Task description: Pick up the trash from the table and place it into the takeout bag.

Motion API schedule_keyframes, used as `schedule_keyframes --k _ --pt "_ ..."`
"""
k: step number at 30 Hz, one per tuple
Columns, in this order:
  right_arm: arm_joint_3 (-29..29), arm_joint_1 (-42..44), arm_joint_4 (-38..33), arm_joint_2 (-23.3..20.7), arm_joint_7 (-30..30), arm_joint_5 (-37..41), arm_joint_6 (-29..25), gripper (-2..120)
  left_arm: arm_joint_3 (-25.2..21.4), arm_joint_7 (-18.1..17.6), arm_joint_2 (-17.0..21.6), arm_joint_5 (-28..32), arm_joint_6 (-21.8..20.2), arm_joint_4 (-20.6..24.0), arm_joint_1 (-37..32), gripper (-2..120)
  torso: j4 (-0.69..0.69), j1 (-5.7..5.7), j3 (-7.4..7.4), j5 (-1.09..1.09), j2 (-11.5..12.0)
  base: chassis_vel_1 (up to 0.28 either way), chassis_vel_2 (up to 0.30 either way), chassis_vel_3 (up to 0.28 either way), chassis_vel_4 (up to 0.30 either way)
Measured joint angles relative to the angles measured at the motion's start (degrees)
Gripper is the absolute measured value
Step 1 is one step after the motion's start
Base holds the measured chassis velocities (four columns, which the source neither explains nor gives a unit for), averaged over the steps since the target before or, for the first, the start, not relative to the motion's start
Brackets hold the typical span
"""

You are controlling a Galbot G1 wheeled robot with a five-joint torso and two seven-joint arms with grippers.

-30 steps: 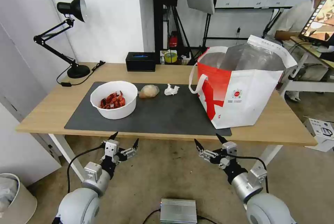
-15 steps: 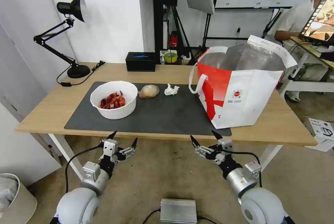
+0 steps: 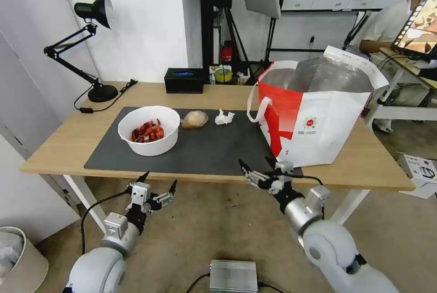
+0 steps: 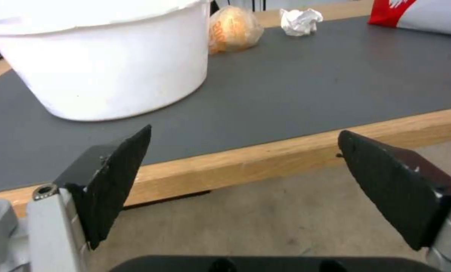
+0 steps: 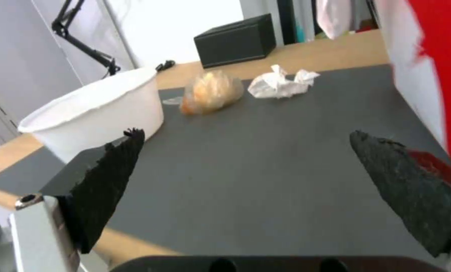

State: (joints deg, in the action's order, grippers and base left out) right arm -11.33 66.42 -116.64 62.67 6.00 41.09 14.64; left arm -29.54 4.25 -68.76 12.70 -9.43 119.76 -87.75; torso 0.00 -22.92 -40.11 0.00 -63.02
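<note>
A white round bowl (image 3: pixel 149 130) sits on the left part of the dark grey mat (image 3: pixel 218 149) that covers the light wooden desk (image 3: pixel 63 140); red shells are heaped inside it, though from the wrist views only its plain outer wall shows and the contents are hidden behind the rim. Just beside the bowl lies a beige plastic-wrapped lump (image 3: pixel 195 119), its wrap clouding whatever it holds, and near that a crumpled white tissue (image 3: pixel 224 117). The takeout bag (image 3: pixel 314 115) stands upright on the right part of the desk, red and white with a small round logo, a white strap handle hanging at its side, its mouth gaping to show silver foil lining; what is inside cannot be made out. A black box (image 3: pixel 184 80) rests at the far edge. The right tool (image 3: pixel 257 168) hangs over the near edge of the mat beside the bag, fingers spread wide and holding nothing. The left tool (image 3: pixel 158 182) waits below the desk's front edge, equally wide apart and empty.
</note>
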Motion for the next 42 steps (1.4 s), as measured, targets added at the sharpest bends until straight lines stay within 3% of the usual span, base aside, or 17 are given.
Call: schedule_keyframes --k 8,15,24,32,42 --pt "6.5 -12.8 7.7 0.6 2.4 3.2 1.7 100 -0.4 0.0 -1.1 -0.8 0.1 0.1 -1.1 100 0.0 0.0 0.0 0.0 0.0 0.0 0.0 0.0 0.0" --pt "12.8 -22.8 17.7 4.0 5.4 1.9 2.3 100 -0.8 0.0 -1.9 -1.0 0.1 0.1 -1.1 100 0.01 0.0 0.0 -0.01 0.0 0.0 0.0 0.0 0.0" --pt "15.8 -33.5 30.3 10.3 8.8 0.2 4.1 100 -1.1 0.0 -2.7 -1.2 0.7 0.1 -1.5 100 0.0 0.0 0.0 -0.01 0.0 0.0 0.0 0.0 0.0" --pt "16.0 -37.5 37.1 16.0 14.2 -1.4 6.5 100 -1.3 0.0 -2.9 -1.2 0.9 0.1 -1.8 100 0.0 0.0 0.0 -0.01 0.0 0.0 0.0 0.0 0.0" --pt "16.0 -40.6 43.0 19.6 16.3 -3.3 7.0 100 -1.4 0.0 -2.9 -1.2 1.0 0.0 -1.8 100 0.0 0.0 0.0 -0.01 0.0 0.0 0.0 0.0 0.0"
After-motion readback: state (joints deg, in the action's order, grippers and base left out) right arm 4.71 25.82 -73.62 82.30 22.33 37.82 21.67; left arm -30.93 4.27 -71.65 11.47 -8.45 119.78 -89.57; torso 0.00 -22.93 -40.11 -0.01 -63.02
